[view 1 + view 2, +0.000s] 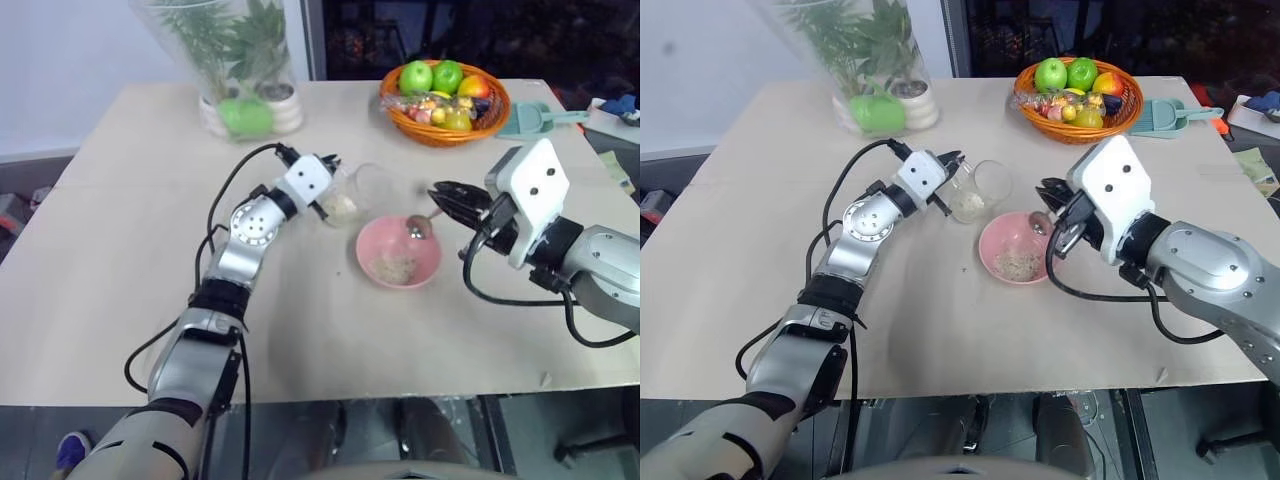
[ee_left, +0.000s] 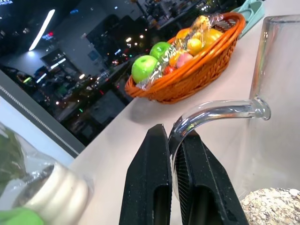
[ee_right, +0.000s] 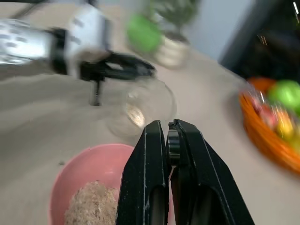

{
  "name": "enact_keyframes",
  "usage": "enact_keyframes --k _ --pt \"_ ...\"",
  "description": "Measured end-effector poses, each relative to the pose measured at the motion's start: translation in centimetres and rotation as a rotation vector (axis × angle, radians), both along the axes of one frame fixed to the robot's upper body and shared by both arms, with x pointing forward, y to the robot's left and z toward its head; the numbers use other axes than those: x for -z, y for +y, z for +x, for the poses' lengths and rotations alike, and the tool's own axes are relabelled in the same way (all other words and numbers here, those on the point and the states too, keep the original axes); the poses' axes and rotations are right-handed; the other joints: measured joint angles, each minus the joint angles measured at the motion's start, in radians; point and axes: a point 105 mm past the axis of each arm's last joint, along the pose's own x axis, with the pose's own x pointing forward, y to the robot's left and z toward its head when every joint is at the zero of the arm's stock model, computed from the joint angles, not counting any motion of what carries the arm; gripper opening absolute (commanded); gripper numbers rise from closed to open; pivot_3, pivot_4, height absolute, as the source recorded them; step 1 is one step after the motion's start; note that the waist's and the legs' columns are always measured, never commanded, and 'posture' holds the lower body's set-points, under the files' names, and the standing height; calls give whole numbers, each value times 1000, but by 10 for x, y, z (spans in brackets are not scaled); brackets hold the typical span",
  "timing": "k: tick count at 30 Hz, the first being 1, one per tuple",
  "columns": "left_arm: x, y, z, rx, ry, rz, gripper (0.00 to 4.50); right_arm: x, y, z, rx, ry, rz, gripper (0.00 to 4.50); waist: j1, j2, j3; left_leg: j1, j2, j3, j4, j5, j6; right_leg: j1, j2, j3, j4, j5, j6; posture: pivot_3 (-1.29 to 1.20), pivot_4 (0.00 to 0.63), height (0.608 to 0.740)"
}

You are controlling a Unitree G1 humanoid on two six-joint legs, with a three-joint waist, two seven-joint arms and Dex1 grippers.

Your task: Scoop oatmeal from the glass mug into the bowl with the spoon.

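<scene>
The glass mug (image 1: 356, 193) leans toward the bowl, with pale oatmeal (image 1: 343, 208) in its lower part. My left gripper (image 2: 174, 137) is shut on the mug's clear handle (image 2: 213, 111). Just to the mug's right stands the pink bowl (image 1: 428, 262), and a small heap of oatmeal (image 3: 91, 202) lies in it. My right gripper (image 1: 447, 196) is shut on the handle of the silver spoon (image 1: 418, 228). The spoon's head hangs over the bowl's far right rim. Most of its handle is hidden between the fingers (image 3: 145, 168).
An orange basket (image 1: 445, 128) of fruit stands at the table's back right, with a teal scoop (image 1: 535, 118) beside it. A clear plant vase (image 1: 235, 60) stands at the back left. The table's front edge runs well below the bowl.
</scene>
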Motion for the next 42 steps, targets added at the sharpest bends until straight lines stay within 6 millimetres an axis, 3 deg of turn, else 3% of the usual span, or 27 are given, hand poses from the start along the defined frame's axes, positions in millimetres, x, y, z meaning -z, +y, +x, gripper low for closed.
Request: enact_keyframes --k 3,7,12,21,25,31,34,36,39,40,42 --pt "1 1 -1 -6 2 0 99 -9 1 -4 -45 -28 36 0 3 -1 0 0 0 0 0 0 0 0 0 0 0 0 0 0 150 740" --pt "3 4 -3 -11 3 -7 99 -30 -6 3 -50 -14 228 0 4 -1 0 0 0 0 0 0 0 1 0 1 0 0 0 0 150 740" --pt "5 6 -10 -12 -4 -29 99 -53 1 10 -92 -3 364 0 2 -1 0 0 0 0 0 0 0 1 0 1 0 0 0 0 150 740" --pt "-9 1 -28 23 -32 -166 99 -18 25 49 -83 112 325 0 -1 -1 0 0 0 0 1 0 0 0 0 0 0 0 0 0 150 740" --pt "-10 7 -33 4 -8 -245 0 -6 45 65 -118 135 310 1375 -10 0 0 1 0 0 1 0 0 0 0 1 1 0 0 0 150 740" --pt "15 32 -33 -108 129 -447 0 3 64 71 -191 122 267 4146 -7 0 0 0 0 0 1 0 0 0 1 0 1 0 0 0 150 740" --pt "25 56 -35 -171 172 -541 0 -4 64 60 -259 80 220 4146 -7 0 0 0 0 -1 1 0 0 0 0 0 0 0 0 0 150 740" --pt "24 72 -36 -190 174 -579 0 -9 55 40 -354 27 204 4146 1 0 -1 0 0 -3 1 0 0 1 0 -2 -1 0 0 0 150 740" --pt "26 106 -37 -229 182 -633 0 9 39 8 -477 54 148 4146 3 -1 -1 0 0 -3 1 0 0 2 0 -2 -2 0 0 0 150 740" --pt "29 120 -37 -253 190 -657 0 16 33 4 -484 78 142 4146 1 -1 -1 1 0 -2 2 0 0 2 0 -1 -1 0 0 0 150 740" --pt "33 128 -36 -238 204 -691 0 23 22 -2 -477 85 128 4146 4 -1 -1 1 0 -2 2 0 0 3 0 -2 0 0 0 0 150 740"
